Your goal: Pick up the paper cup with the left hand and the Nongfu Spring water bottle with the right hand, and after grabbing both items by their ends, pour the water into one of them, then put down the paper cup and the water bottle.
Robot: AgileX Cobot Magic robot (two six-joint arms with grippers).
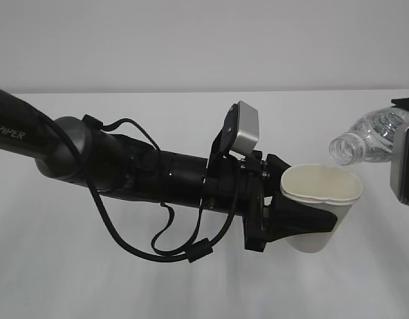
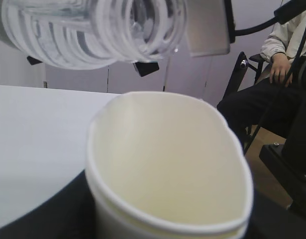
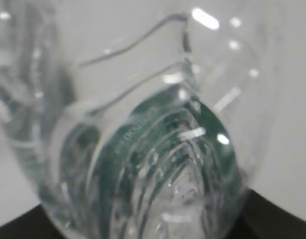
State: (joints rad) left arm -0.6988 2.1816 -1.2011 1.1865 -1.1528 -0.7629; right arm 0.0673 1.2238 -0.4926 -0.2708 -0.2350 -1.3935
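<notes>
- Above the white worktop [image 1: 191, 292], toward the right of the exterior view, the left hand [image 1: 309, 222] holds the paper cup [image 1: 320, 206] clear of the surface.
- Its black jaws are closed partway around the cup's lower wall, one finger wrapping the front; the rim is squeezed from round into an oval, as the left wrist view also shows [image 2: 167, 164].
- The cup stands roughly upright, mouth up, its pale yellowish inside in view; whether any water lies in it cannot be told.
- The left arm reaches in from the left edge, marked "PIPER" in white, with loose black cables [image 1: 157, 246] hanging under it and a grey box camera [image 1: 244, 129] on top of the wrist.
- At the right edge of the exterior view the Nongfu Spring water bottle [image 1: 367, 136] lies tilted, its open neck pointing left and slightly down, just above and beside the cup's rim without touching it.
- Only a sliver of the right hand [image 1: 405, 153] shows there; a black fingertip of its jaws shows over the top of the bottle.
- From the right wrist view the clear ribbed bottle [image 3: 157, 164] fills the frame, a dark green band showing through it; the black edges at the bottom corners suggest jaws set apart around the bottle's body, gripping it.
- Seen from the left wrist, the bottle [image 2: 93, 30] hangs over the far side of the cup, and a seated person [image 2: 277, 64] is in the background.
</notes>
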